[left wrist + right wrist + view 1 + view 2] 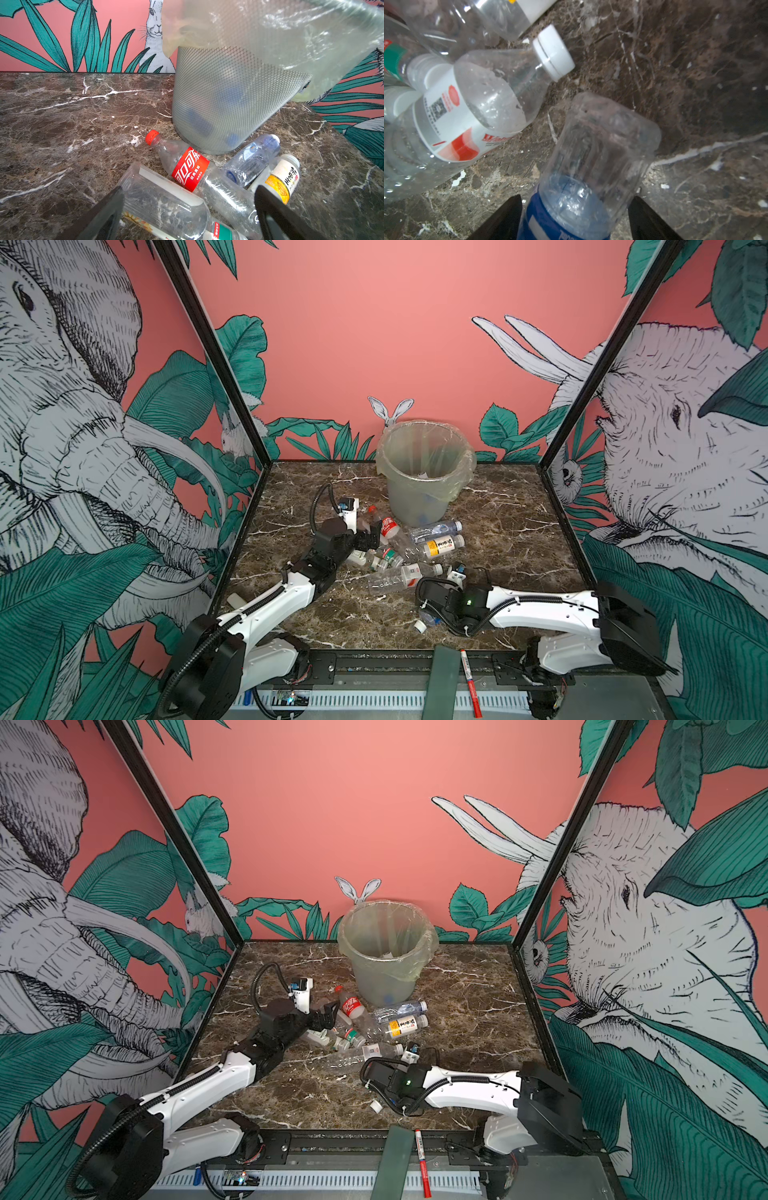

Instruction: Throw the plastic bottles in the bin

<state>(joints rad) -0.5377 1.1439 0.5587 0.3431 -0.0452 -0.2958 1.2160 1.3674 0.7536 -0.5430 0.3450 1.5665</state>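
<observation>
R end effector astride blue-label bottle, L end effector wide

On the bench I count at least eight plastic bottles; they overlap, so the exact number is unclear. One bin stands at 12 o'clock, one marker pen at 6 o'clock.

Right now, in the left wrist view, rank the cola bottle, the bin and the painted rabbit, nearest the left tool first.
1. Cola bottle: lying right at the open left tool.
2. Bin: upright, just beyond the bottle.
3. Painted rabbit: on the back wall, past the bin.
</observation>
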